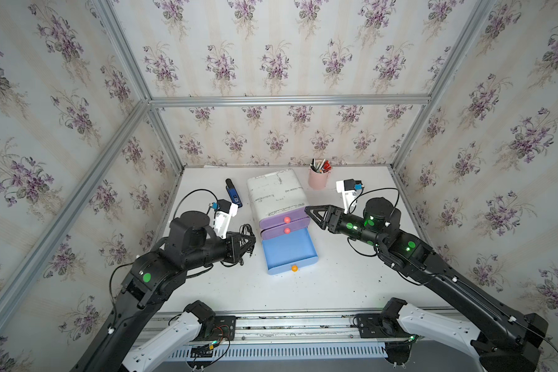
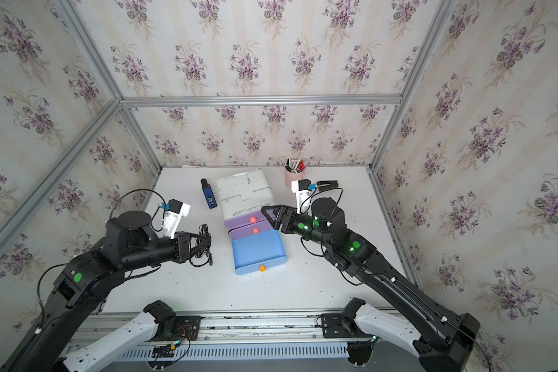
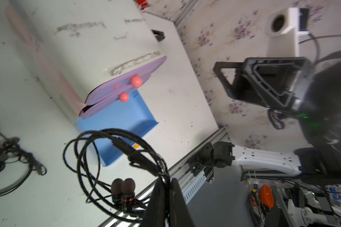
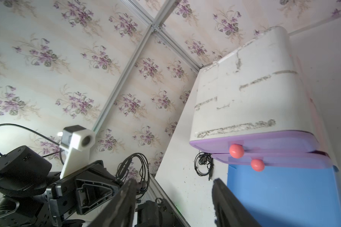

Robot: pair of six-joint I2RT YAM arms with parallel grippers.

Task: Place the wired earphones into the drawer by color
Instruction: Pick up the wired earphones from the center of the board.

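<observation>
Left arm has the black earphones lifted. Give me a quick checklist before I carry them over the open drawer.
1. Left gripper shut on black earphones: ok.
2. Blue drawer pulled out and empty: ok.
3. Right gripper open, off the drawer's opening: ok.
4. Cable loops tidy: not ok, they dangle loose and might catch the drawer wall.
5. Blue is the drawer for black: cannot tell.

Pink pen cup [image 1: 318,180]; blue gadget [image 1: 234,194]
</observation>
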